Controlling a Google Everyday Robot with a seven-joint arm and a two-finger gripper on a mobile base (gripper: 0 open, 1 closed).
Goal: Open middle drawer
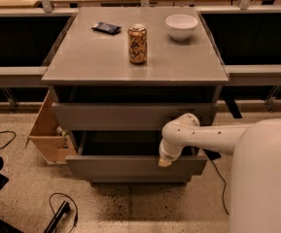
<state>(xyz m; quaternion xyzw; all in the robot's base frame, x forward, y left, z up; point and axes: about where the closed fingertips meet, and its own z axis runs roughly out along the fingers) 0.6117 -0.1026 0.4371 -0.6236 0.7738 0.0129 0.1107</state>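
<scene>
Middle drawer (125,169) stood pulled out, its interior in shadow; gripper (164,162) met its front rim toward 3 o'clock, grip state untellable.

Counter (179,64) top: 1 patterned can (137,43), ctr; 1 white bowl (181,26), rear rt; 1 dark flat packet (106,27), rear, left of can. Floor, left of counter: open wooden box (46,130); blk cables (62,207) nearby. End effector (165,161) low at counter front, rt side.
</scene>
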